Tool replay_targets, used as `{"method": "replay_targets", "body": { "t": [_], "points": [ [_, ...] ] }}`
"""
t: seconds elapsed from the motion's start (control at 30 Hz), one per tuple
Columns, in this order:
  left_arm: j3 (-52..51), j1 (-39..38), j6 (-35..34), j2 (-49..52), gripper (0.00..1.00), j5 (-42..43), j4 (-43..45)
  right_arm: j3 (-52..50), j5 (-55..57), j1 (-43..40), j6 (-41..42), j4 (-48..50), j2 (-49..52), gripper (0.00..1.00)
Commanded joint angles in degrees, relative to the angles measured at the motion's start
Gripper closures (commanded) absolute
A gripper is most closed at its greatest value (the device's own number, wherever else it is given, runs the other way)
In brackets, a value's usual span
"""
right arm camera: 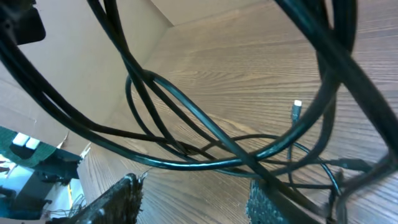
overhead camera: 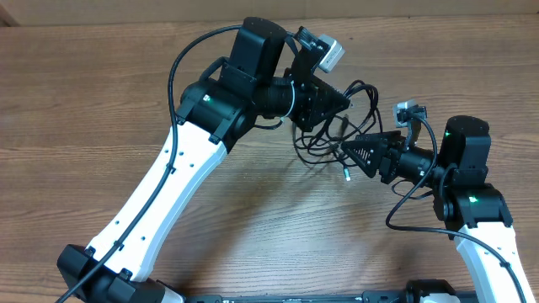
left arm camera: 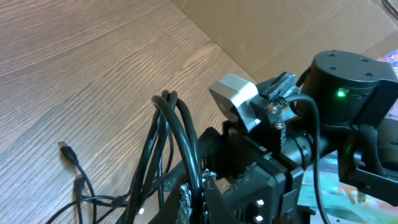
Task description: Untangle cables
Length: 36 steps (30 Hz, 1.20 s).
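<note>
Black cables (left arm camera: 169, 98) on wooden table (overhead camera: 84, 84), cardboard (left arm camera: 280, 31) behind

One tangle of cables (overhead camera: 333, 135) sits over one table (overhead camera: 84, 84); its strands cross too much to count. Two arms meet at it: left arm (overhead camera: 168, 181), right arm (overhead camera: 484, 219). Two grippers: left gripper (overhead camera: 341, 101) above the tangle, right gripper (overhead camera: 345, 151) beside it. Two cameras: left camera (overhead camera: 327, 52), right camera (overhead camera: 411, 111). One plug (overhead camera: 346, 175) shows just below the tangle.

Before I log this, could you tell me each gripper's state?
Left gripper: closed on the cables.
Right gripper: open, cables passing in front of the gap.
</note>
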Motion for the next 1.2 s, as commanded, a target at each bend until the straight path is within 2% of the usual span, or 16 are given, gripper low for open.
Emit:
{"method": "replay_targets", "body": {
  "t": [0.0,0.2,0.23,0.27,0.3,0.33,0.47,0.57,0.67,0.87,0.97,1.17],
  "points": [
    [1.5,-0.6,0.8,-1.4,0.96,2.1,0.8,1.2,0.0,-0.1,-0.5,0.4,0.2,0.47],
    [1.5,-0.6,0.0,-1.4,0.96,1.8,0.8,1.2,1.4,-0.1,-1.7,0.2,0.3,0.41],
    [1.5,-0.6,-0.1,-1.4,0.96,1.5,0.8,1.2,1.4,-0.1,-1.7,0.0,0.4,0.36],
    [1.5,-0.6,-4.0,-1.4,0.96,-3.7,0.4,1.2,1.5,-0.1,-1.3,-0.5,0.4,0.33],
    [1.5,-0.6,-11.2,-1.4,0.96,-12.2,-0.2,1.2,1.5,-0.1,-0.2,-1.6,0.4,0.3],
    [1.5,-0.6,-22.5,-1.4,0.96,-21.4,-0.3,1.2,1.4,-0.1,0.2,-3.2,0.4,0.29],
    [1.5,-0.6,-38.8,-1.4,0.96,-29.0,0.2,1.2,1.4,-0.1,0.6,-6.3,0.4,0.3],
    [1.5,-0.9,-43.7,-1.4,0.96,-29.0,2.6,1.2,1.4,-0.1,9.7,-6.6,0.4,0.3],
    [1.5,-3.5,-44.2,-1.4,0.96,-28.6,6.5,1.2,1.4,0.1,16.7,-6.6,0.4,0.29],
    [1.5,-6.5,-44.3,-1.4,0.96,-26.1,11.3,1.2,5.1,0.4,19.9,-6.5,1.9,0.28],
    [1.5,-7.1,-46.1,-1.4,0.96,-25.1,13.3,1.2,6.5,0.4,22.7,-6.6,4.9,0.36],
    [1.5,-7.5,-46.8,-1.4,0.96,-22.3,15.0,1.2,8.7,0.4,22.8,-4.8,9.7,0.49]
  ]
}}
